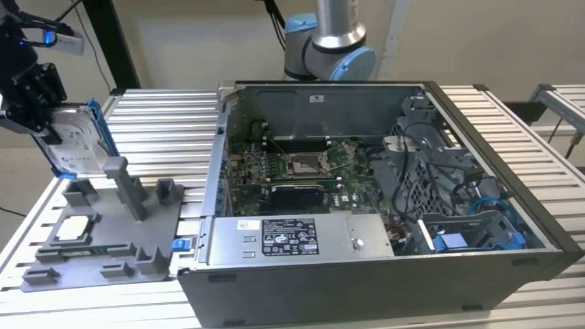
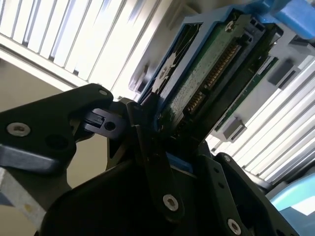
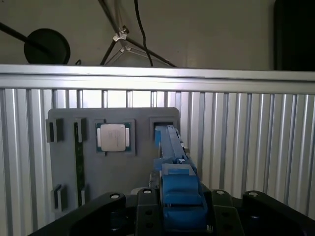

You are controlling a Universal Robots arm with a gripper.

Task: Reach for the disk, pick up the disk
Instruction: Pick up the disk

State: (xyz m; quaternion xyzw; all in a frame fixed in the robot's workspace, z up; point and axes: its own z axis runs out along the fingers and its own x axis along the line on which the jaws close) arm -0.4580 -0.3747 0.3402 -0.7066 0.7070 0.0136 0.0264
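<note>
The gripper (image 1: 44,123) is closing on the disk (image 1: 81,140) and holding it on edge, near upright, at the exterior view's left, over the back end of the grey tray (image 1: 109,226). In the second wrist view the black fingers (image 2: 147,128) are pressing against the disk's two broad faces at one short end, with its green circuit board (image 2: 211,73) facing the camera. That clamping across the thin dimension is probably why the disk is hanging straight rather than tipping. In the first wrist view the blue rail of the disk (image 3: 170,147) is running away from the gripper (image 3: 179,196) toward an empty slot in the tray (image 3: 128,167). The lower end is sitting at or just above that slot, and I cannot tell whether it is touching. The upright posts on the tray seem meant to keep parts standing, which would explain the disk's pose. A small square chip (image 3: 114,136) is lying flat in its own recess beside the slot, apart from the disk. The tray and an open computer case (image 1: 366,288) are resting side by side on a table (image 1: 164,137) of ribbed metal slats. The arm's base (image 1: 329,48) is standing behind the case, against a plain pale wall.
</note>
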